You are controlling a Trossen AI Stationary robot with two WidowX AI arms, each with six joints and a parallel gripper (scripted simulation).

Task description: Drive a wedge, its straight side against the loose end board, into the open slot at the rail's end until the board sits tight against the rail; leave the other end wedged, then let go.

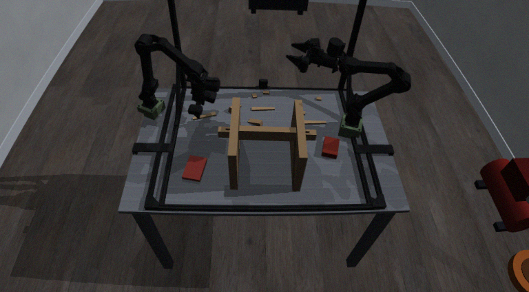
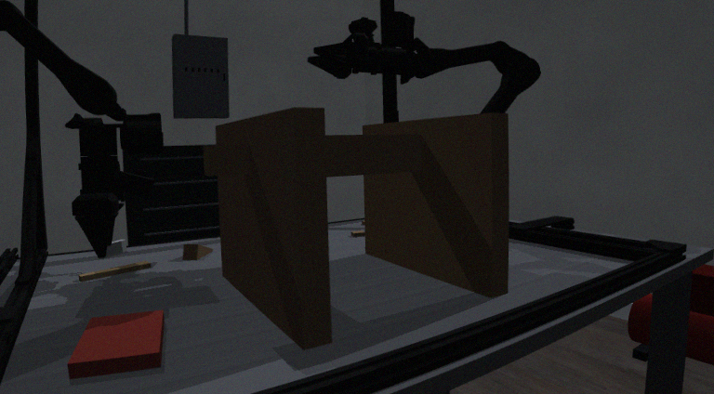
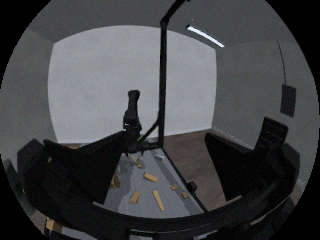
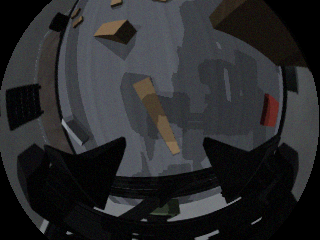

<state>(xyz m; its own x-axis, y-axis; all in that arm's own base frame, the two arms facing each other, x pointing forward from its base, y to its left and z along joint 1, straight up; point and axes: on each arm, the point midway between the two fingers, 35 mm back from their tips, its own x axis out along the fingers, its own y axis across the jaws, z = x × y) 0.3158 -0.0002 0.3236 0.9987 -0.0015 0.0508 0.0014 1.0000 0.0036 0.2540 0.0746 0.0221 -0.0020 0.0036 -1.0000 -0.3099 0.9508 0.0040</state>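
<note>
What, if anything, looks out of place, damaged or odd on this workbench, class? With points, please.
Nothing looks broken or spilled: the two end boards [image 1: 233,171] [image 2: 273,221] stand upright, joined by the rail [image 1: 266,133] [image 2: 371,154]. The left gripper [image 1: 290,50] [image 2: 310,54] [image 3: 167,136] merely looks unusual, raised and pointing sideways, not down at the wood.

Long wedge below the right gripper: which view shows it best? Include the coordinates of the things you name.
Right wrist: the long wedge [image 1: 207,116] [image 2: 114,270] [image 3: 136,163] [image 4: 156,115] looks largest there, its taper plain. The top view shows it small, partly behind the right gripper [image 1: 198,116] [image 2: 101,255] [image 3: 134,153] [image 4: 165,141]; exterior, from a low side angle; left wrist, tiny and distant.
</note>
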